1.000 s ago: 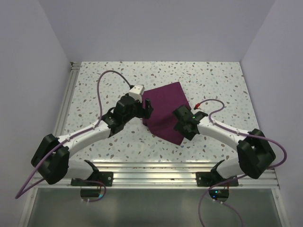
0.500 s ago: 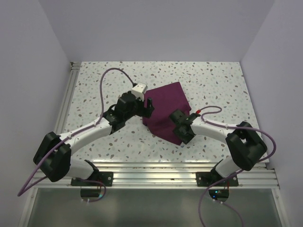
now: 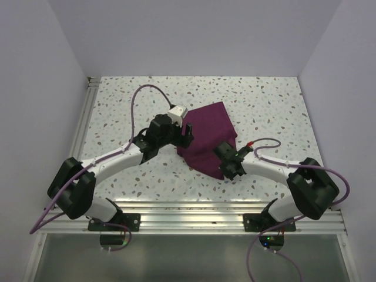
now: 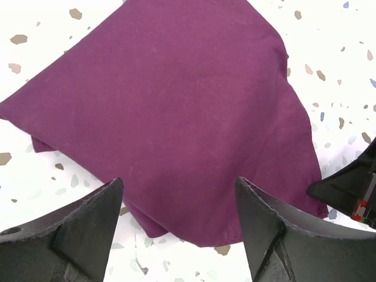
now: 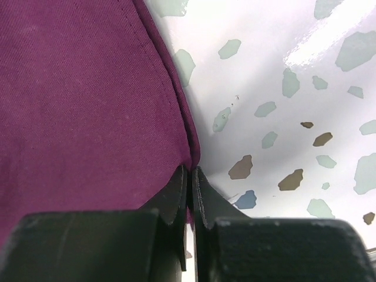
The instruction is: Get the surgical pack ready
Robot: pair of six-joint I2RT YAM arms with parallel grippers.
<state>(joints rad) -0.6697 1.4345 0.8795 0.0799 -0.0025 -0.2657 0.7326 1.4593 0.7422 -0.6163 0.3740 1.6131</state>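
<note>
The surgical pack (image 3: 205, 134) is a deep purple-maroon cloth, folded and lying flat in the middle of the table; nothing of what may be inside it shows. My left gripper (image 3: 187, 134) hovers at the pack's left corner, jaws wide open and empty. In the left wrist view the cloth (image 4: 170, 106) fills the frame beyond the gripper (image 4: 179, 180). My right gripper (image 3: 224, 154) is low at the pack's near right edge. In the right wrist view its fingers (image 5: 176, 194) are pinched together on the hemmed edge of the cloth (image 5: 88, 100), the gripper (image 5: 190, 169) shut.
The speckled white tabletop (image 3: 264, 106) surrounds the pack. A metal rail (image 3: 82, 129) runs along the left side, and purple-grey walls (image 3: 194, 35) close in the back and sides. The right gripper's body (image 4: 352, 188) shows at the right edge of the left wrist view.
The right gripper slid in low to the pack's near right edge and closed on the cloth hem. The left gripper shifted slightly right, still open.
</note>
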